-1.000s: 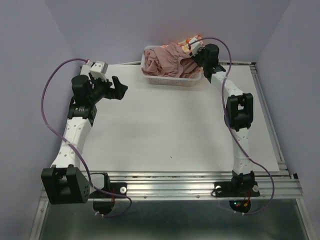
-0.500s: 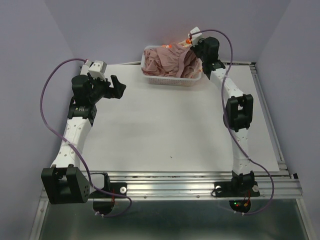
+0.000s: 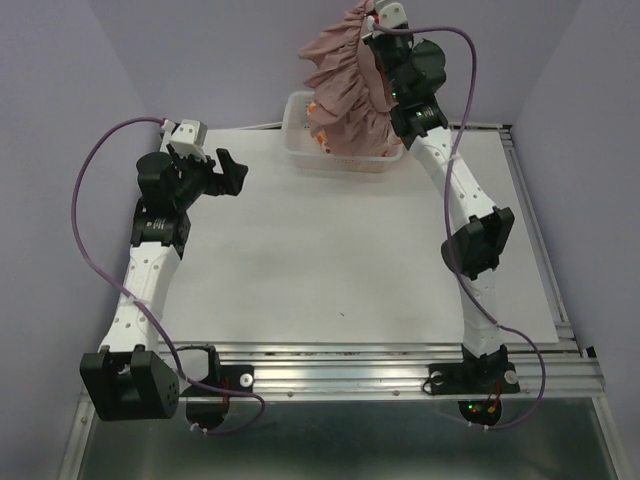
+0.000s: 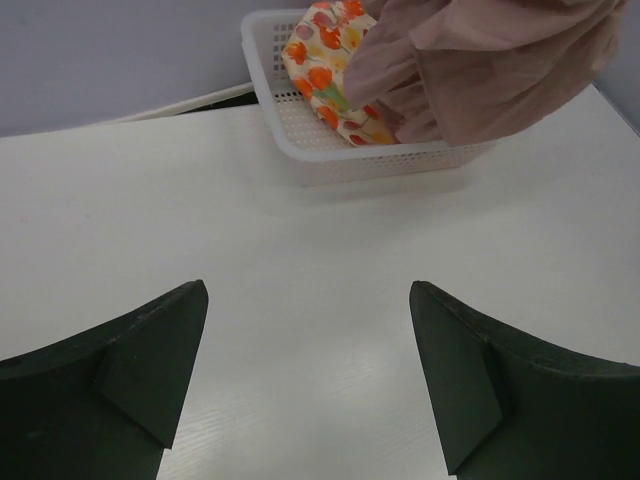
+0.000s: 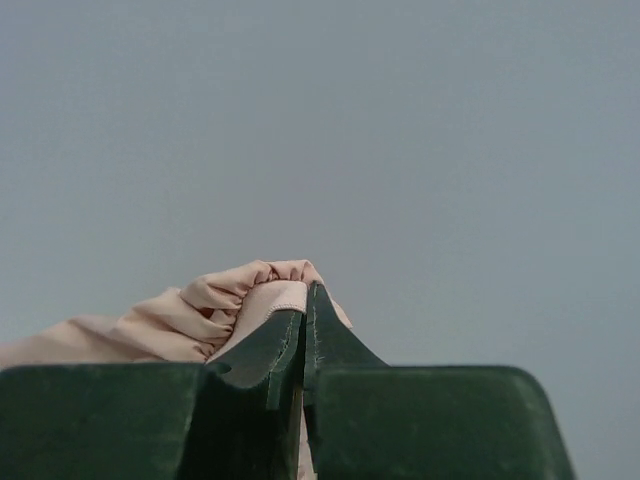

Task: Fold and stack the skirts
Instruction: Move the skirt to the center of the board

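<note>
- Top view: the right gripper [image 3: 374, 24] is clamped on the top edge of the dusty pink ruffled fabric skirt [image 3: 345, 80]. It holds the skirt high above the white plastic mesh basket [image 3: 296, 125] at the far edge of the white table [image 3: 330, 260].
- The hem hangs down into the basket on its right side.
- The left gripper [image 3: 232, 172] hovers over the far left of the table, well apart from the basket, with its jaws wide apart and nothing in them.
- We judge the step in hand to be taking the first skirt out. The next move calls for bringing it nearer over bare table and laying it flat, probably with the left gripper catching a free edge to spread it.
- Left wrist view: between the open left fingers [image 4: 130, 370] we see what the top view barely gives. The cream fabric skirt printed with orange, red and yellow flowers [image 4: 325, 70] lies bunched in the basket's [image 4: 300, 140] left part, with the pink skirt [image 4: 490, 60] draped against it.
- The pink hem touches the printed skirt, so it could drag that skirt along.
- Right wrist view: only here is the grip itself plain. The right gripper's [image 5: 303, 335] jaws are together on a thin gathered fold of pink skirt [image 5: 200, 315], with bare wall behind.
- The bite looks slim, and we think it might slip.
</note>
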Controlling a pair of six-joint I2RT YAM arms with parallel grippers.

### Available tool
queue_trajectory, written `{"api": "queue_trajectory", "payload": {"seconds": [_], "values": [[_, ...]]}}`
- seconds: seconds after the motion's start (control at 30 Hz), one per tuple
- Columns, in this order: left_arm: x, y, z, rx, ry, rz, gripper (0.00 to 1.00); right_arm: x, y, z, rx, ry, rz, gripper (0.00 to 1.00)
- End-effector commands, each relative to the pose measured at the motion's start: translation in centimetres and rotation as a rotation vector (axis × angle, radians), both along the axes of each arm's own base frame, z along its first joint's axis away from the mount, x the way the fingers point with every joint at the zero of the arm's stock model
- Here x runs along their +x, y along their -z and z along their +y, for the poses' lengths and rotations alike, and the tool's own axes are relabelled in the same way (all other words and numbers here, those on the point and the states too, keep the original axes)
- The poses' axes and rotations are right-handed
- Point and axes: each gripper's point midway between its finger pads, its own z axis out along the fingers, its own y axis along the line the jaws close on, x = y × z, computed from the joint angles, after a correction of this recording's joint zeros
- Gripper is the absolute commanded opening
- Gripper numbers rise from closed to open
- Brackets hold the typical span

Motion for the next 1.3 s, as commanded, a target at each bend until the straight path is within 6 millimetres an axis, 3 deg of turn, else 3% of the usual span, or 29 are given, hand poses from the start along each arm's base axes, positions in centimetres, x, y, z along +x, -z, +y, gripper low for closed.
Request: {"api": "queue_trajectory", "payload": {"seconds": [0.0, 0.03, 0.07, 0.1, 0.13, 0.17, 0.23, 0.27, 0.3, 0.33, 0.37, 0.4, 0.47, 0.5, 0.53, 0.57, 0.6, 0.7, 0.73, 0.87, 0.93, 1.0, 1.03, 1.07, 1.1, 1.17, 1.27], "values": [[-1.4, -4.6, -0.3, 0.015, 0.024, -0.155, 0.94, -9.8, -12.3, -2.4, 0.155, -0.021, -0.29, 0.01], [-1.6, -4.8, -0.4, 0.018, 0.032, -0.163, 0.94, -10.7, -12.8, -1.9, 0.157, -0.042, -0.293, 0.01], [-1.8, -4.9, -0.5, 0.023, 0.04, -0.17, 0.94, -13.0, -14.5, -2.4, 0.175, -0.059, -0.318, 0.01], [-2.4, -5.3, -0.7, 0.031, 0.056, -0.186, 0.94, -13.1, -13.4, -1.0, 0.179, -0.097, -0.281, 0.01], [-2.7, -5.5, -0.8, 0.042, 0.069, -0.197, 0.94, -13.6, -13.5, -1.0, 0.181, -0.115, -0.27, 0.01], [-3.4, -6.0, -0.9, 0.062, 0.084, -0.218, 0.94, -15.7, -14.6, -0.9, 0.187, -0.163, -0.274, 0.01], [-4.2, -6.3, -1.2, 0.085, 0.109, -0.242, 0.94, -16.8, -14.0, -0.3, 0.19, -0.243, -0.224, 0.01], [-4.6, -6.6, -1.3, 0.09, 0.118, -0.253, 0.94, -16.2, -11.5, 1.1, 0.143, -0.29, -0.157, 0.01], [-5.5, -7.1, -1.6, 0.094, 0.136, -0.27, 0.94, -18.9, -12.0, 1.6, 0.114, -0.383, -0.151, 0.01], [-6.0, -7.4, -1.8, 0.093, 0.15, -0.279, 0.94, -19.6, -10.9, 2.1, 0.089, -0.427, -0.127, 0.01], [-6.5, -7.4, -2.0, 0.093, 0.164, -0.275, 0.94, -19.4, -6.4, 4.5, 0.02, -0.51, -0.032, 0.01], [-7.2, -7.9, -2.2, 0.09, 0.175, -0.288, 0.94, -21.6, -6.5, 4.0, 0.0, -0.547, -0.035, 0.01], [-7.7, -8.2, -2.2, 0.077, 0.172, -0.279, 0.94, -22.7, -2.7, 5.4, -0.044, -0.62, 0.054, 0.01], [-8.0, -8.3, -2.2, 0.067, 0.168, -0.267, 0.94, -22.8, 2.1, 6.9, -0.091, -0.667, 0.156, 0.01], [-8.3, -7.9, -2.1, 0.061, 0.167, -0.242, 0.94, -23.8, 3.2, 7.0, -0.108, -0.689, 0.181, 0.01], [-8.5, -7.4, -2.2, 0.054, 0.168, -0.221, 0.94, -24.1, 5.6, 7.6, -0.124, -0.711, 0.237, 0.01], [-8.4, -7.0, -2.1, 0.05, 0.167, -0.206, 0.94, -24.4, 9.7, 8.3, -0.148, -0.733, 0.321, 0.01], [-8.3, -5.0, -2.5, 0.071, 0.207, -0.131, 0.94, -26.2, 16.0, 10.5, -0.209, -0.819, 0.439, 0.01], [-8.3, -4.3, -2.7, 0.072, 0.23, -0.109, 0.94, -26.7, 19.3, 11.1, -0.232, -0.841, 0.503, 0.01], [-8.0, -1.3, -2.7, 0.107, 0.302, -0.026, 0.92, -29.6, 26.3, 15.2, -0.303, -0.969, 0.646, 0.01], [-7.8, 0.0, -2.6, 0.116, 0.338, 0.003, 0.92, -30.6, 28.2, 17.0, -0.313, -1.01, 0.684, 0.02], [-6.9, 1.5, -1.0, 0.116, 0.318, 0.049, 0.91, -32.2, 30.2, 19.5, -0.338, -1.066, 0.717, 0.14], [-7.0, 1.9, -0.7, 0.097, 0.345, 0.066, 0.91, -32.7, 30.7, 20.4, -0.351, -1.082, 0.726, 0.39], [-6.4, 3.0, 1.1, 0.082, 0.321, 0.111, 0.91, -33.4, 31.2, 21.9, -0.367, -1.098, 0.737, 0.52], [-6.4, 3.2, 1.3, 0.06, 0.346, 0.119, 0.91, -33.6, 31.2, 22.6, -0.366, -1.1, 0.75, 0.71], [-6.1, 4.1, 2.2, 0.063, 0.355, 0.158, 0.91, -33.1, 30.7, 23.4, -0.355, -1.087, 0.758, 0.81], [-6.3, 5.8, 2.7, 0.141, 0.427, 0.193, 0.91, -30.3, 29.4, 23.7, -0.371, -0.963, 0.763, 1.0]]}}
